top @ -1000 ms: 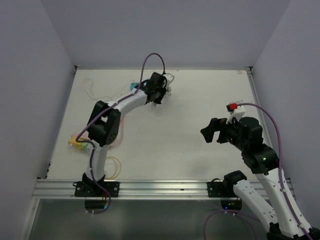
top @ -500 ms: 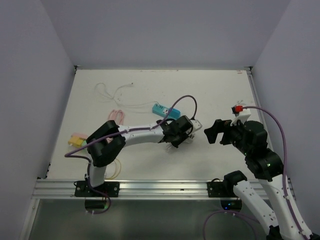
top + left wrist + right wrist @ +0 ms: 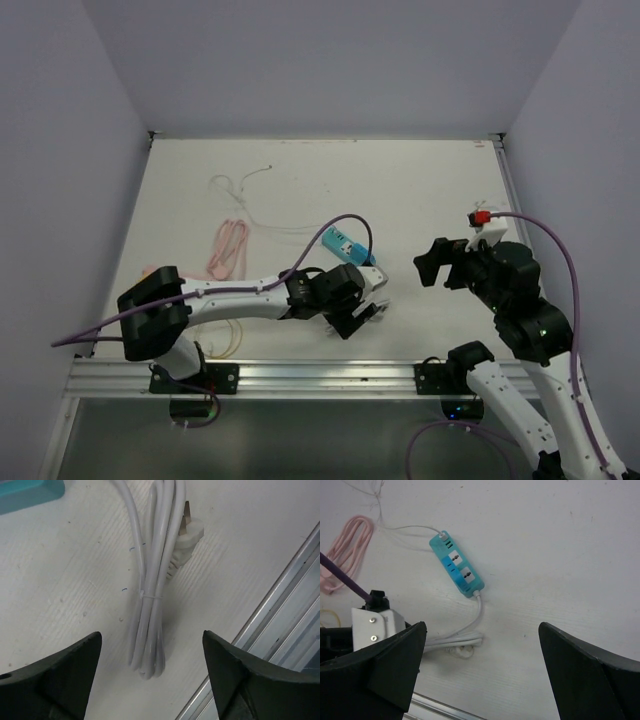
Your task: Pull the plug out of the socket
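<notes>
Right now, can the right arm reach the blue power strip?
Probably yes. The right gripper is open and faces the blue power strip across the table, with nothing lying between them. The left arm hangs over the bundled white cord nearer the front edge, not over the strip.

Strip: the teal plastic power strip (image 3: 345,245) lies mid-way across the white bench (image 3: 420,180), just behind my left gripper (image 3: 364,310).
Cord: the white bundled cord (image 3: 152,595) lies on the bench under that gripper, before the strip.
Cable: the pink coiled cable (image 3: 228,248) lies left of the strip, apart.
Right side: my right gripper (image 3: 432,262) is right of the strip.
</notes>
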